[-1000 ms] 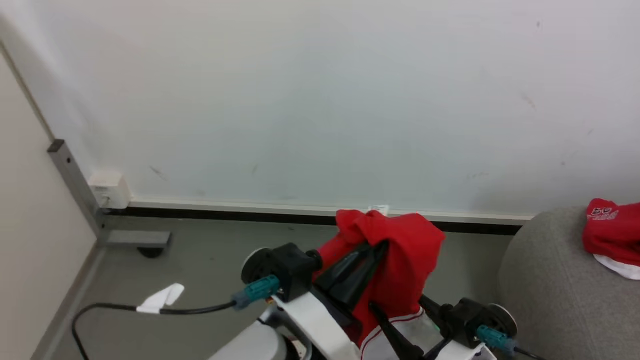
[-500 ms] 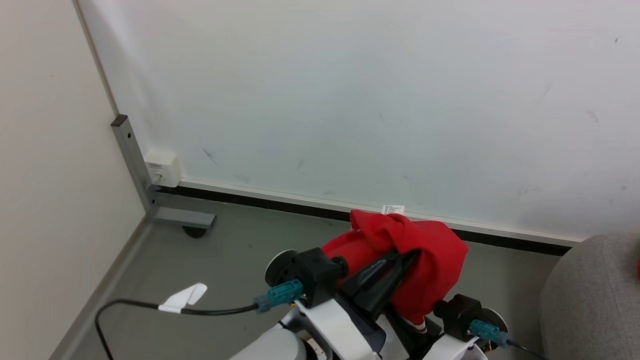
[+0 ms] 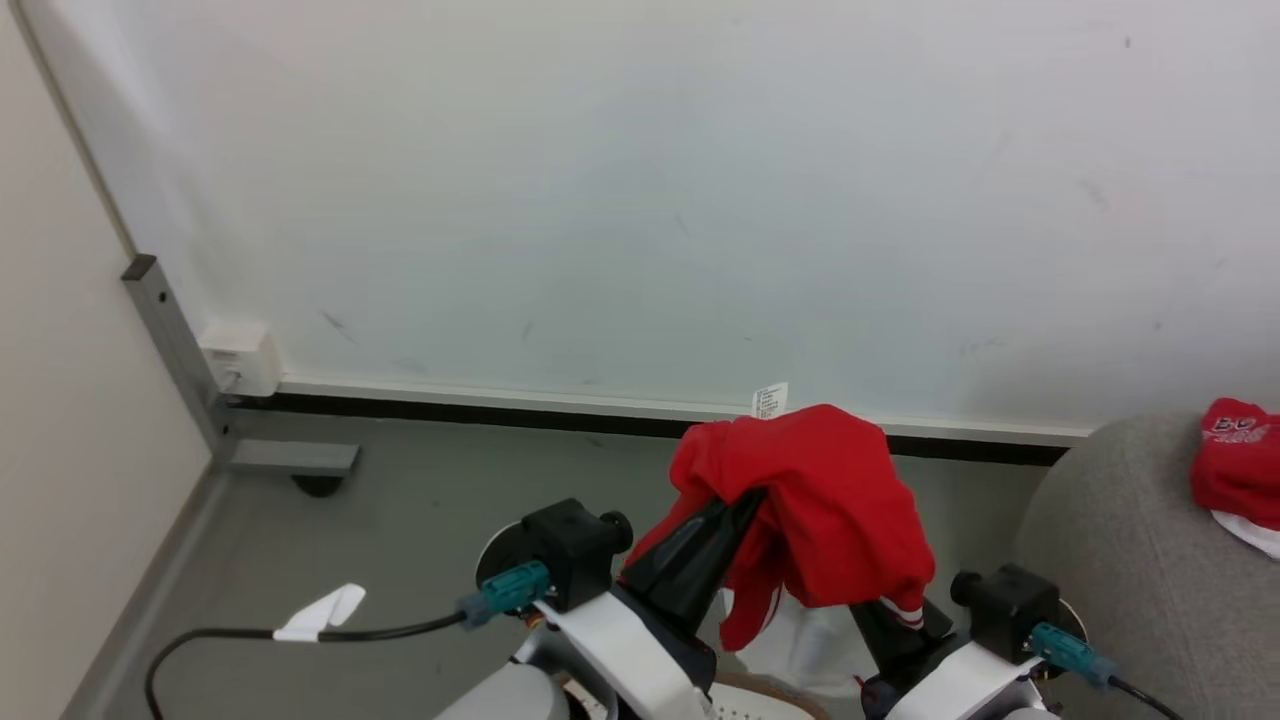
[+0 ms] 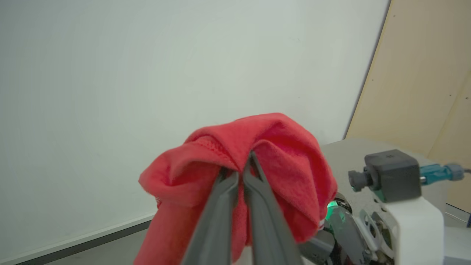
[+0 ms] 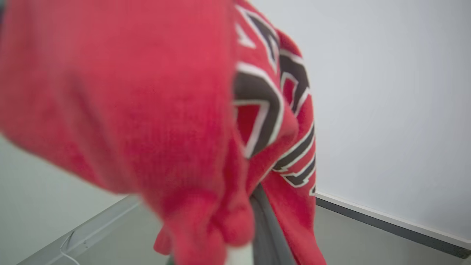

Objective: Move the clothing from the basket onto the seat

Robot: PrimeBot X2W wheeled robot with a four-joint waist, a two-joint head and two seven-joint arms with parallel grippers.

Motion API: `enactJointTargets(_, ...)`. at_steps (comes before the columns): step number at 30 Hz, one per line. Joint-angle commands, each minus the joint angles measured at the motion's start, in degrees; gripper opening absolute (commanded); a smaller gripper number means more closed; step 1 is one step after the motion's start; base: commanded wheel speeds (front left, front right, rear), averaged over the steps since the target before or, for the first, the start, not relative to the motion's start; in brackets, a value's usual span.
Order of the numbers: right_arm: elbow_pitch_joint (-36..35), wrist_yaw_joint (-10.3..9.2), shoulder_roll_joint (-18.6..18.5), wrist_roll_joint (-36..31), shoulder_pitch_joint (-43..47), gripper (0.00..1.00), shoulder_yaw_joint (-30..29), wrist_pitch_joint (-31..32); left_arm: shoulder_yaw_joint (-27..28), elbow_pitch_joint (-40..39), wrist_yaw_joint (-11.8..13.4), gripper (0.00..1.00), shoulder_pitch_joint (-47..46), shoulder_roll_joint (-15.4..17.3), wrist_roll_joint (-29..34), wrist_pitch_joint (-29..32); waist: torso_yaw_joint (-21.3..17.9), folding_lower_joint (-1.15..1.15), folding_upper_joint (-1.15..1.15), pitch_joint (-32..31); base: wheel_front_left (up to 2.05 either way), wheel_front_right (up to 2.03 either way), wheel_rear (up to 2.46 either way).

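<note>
Currently held: a red jersey (image 3: 830, 500), bunched up and lifted clear of the floor, draped over the tip of the left tool (image 3: 748, 503).
Left tool: closed tight on a fold near the top of the cloth, with fabric mushrooming over and around both fingers.
Right tool (image 3: 885, 622): just beside and below the left tool, tucked under the hanging hem. Cloth covers its fingers, so I cannot tell whether it grips the fabric or only brushes it.
Why pinched at the top: I'd judge this lets sleeves and hem hang free instead of dragging.
Basket: what looks like its tan rim (image 3: 785, 698) shows straight below both tools.
Sofa (image 3: 1100, 540): off the right tool's outer side, near but not under the load.
Already across: a second jersey (image 3: 1235, 460) lies on the sofa, well beyond the right tool.
Step in hand: passing the jersey from the left tool to the right, by my reckoning. The right tool has to carry the load to the sofa once the left lets go.
Risk: a single pinch on soft cloth could slip.
</note>
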Motion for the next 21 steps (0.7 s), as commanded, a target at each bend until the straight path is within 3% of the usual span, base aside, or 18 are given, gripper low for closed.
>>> enactJointTargets(1, -0.98, -0.15, -0.68, -0.93, 0.62, 0.00, -1.19, 0.01, -0.13, 0.41, 0.14, 0.00, 0.86, 0.32, -0.56, -0.08, -2.45, 0.00, 0.00, 0.49, 0.00, 0.00, 0.00)
enactJointTargets(5, -3.63, -0.15, -0.53, -1.82, 0.58, 0.00, -5.18, 0.00, -0.47, 0.85, -0.16, 0.00, 1.65, 0.02, -1.70, 0.93, -6.75, 0.00, 0.00, 1.29, 0.00, 0.00, 0.00)
enactJointTargets(6, -4.25, -0.15, -0.58, -1.85, 0.86, 0.00, -6.57, 0.00, -0.67, 1.01, -0.27, 0.14, 1.85, -0.17, -1.91, 1.01, -7.73, 0.00, 0.00, 1.47, 0.00, 0.00, 0.00)
enactJointTargets(7, -4.89, -0.15, -0.56, -1.57, 1.18, 0.00, -7.79, 0.00, -0.75, 1.10, -0.23, 0.45, 1.99, -0.40, -2.03, 0.87, -8.67, 0.00, 0.00, 1.66, 0.00, 0.00, 0.00)
enactJointTargets(8, -5.39, -0.15, -0.64, -1.15, 1.52, 0.00, -9.30, 0.00, -0.95, 1.27, -0.34, 1.00, 2.00, -0.56, -2.19, 0.89, -9.54, 0.00, 0.00, 1.85, 0.00, 0.00, 0.00)
enactJointTargets(21, -10.29, -0.15, -4.42, -3.80, 2.39, 0.00, -20.34, 0.00, -1.20, 1.69, -1.10, 1.00, 0.40, -0.70, -0.24, -2.50, -23.65, 0.00, 0.00, 4.47, 0.00, 0.00, 0.00)
